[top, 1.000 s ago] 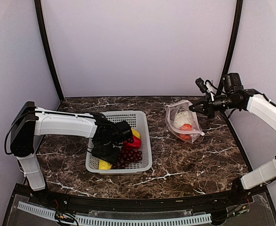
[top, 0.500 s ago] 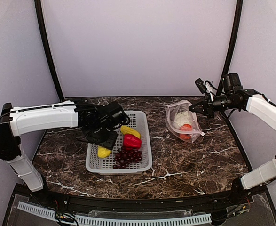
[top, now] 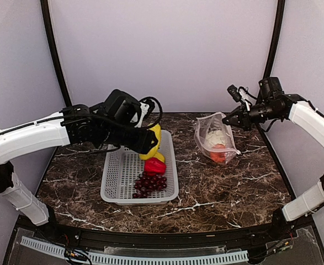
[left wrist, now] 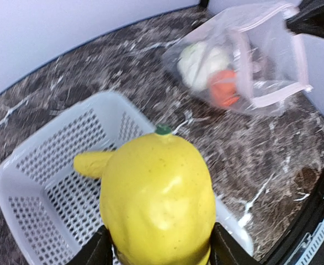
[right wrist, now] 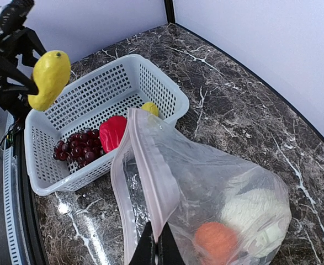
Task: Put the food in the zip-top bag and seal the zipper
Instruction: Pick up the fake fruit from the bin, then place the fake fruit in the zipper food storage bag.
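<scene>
Zip-top bag [top: 216,141] stands on the far R side of the marble table [top: 233,187], bottom on the tabletop, mouth gaping toward the basket side. Zipper [right wrist: 153,185], the pinkish-white strip, runs along the mouth edge and isn't pressed shut. Inside, low down: cauliflower [right wrist: 250,212] w/ the orange tomato [right wrist: 214,243] right against it, tomato on the nearer side.

R gripper [right wrist: 155,248] is pressed together on the bag's mouth edge, right at the strip, holding that side up. Its arm reaches in from the R wall side.

Yellow piece [left wrist: 159,199], plump w/ a small green stem tip, is in the air above the basket's far R part, not touching it. L gripper [left wrist: 160,251] pinches it, one finger on each side of its lower half.

Basket [top: 117,176], grey-white & perforated, lies mid-table, L of the bag and apart from it. In it: red pepper [top: 154,166] near the R wall, grape bunch [top: 149,183] just in front of the pepper, touching it. Second yellow piece [right wrist: 149,108] lies just behind the pepper.
</scene>
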`<state>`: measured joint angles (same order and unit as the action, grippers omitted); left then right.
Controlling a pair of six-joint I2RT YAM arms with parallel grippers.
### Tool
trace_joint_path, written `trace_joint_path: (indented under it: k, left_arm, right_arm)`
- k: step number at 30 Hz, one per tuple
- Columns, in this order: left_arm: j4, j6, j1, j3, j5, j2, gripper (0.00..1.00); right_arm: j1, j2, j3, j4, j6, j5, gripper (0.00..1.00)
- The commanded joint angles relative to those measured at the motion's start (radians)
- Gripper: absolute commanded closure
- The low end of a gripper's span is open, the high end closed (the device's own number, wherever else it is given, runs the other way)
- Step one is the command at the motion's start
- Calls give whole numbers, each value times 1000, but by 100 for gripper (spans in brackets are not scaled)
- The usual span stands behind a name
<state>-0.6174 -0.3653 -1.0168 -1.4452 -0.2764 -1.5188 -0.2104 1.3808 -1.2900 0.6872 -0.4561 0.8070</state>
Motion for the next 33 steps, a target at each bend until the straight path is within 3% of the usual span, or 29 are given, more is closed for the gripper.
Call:
trace_joint_path:
  k: [1, 3, 7, 18, 27, 33]
  left_arm:
    - [326, 215, -89, 6, 79, 72, 60]
    - [513, 274, -120, 31, 111, 72, 60]
    - [729, 320, -146, 39, 188, 37, 60]
    - [989, 355, -180, -41, 315, -159, 60]
    - [1183, 500, -197, -107, 153, -328, 60]
    - [1266, 488, -197, -170, -87, -482, 63]
  right_arm:
    - [-21, 30, -116, 136, -11, -37, 100]
    - [-32, 48, -166, 190, -9, -53, 100]
    - [-59, 58, -234, 257, 1, -76, 100]
    - [-69, 29, -275, 334, 18, -55, 100]
    - [-69, 55, -362, 397, 50, 41, 100]
    - [-69, 39, -361, 402, 72, 68, 100]
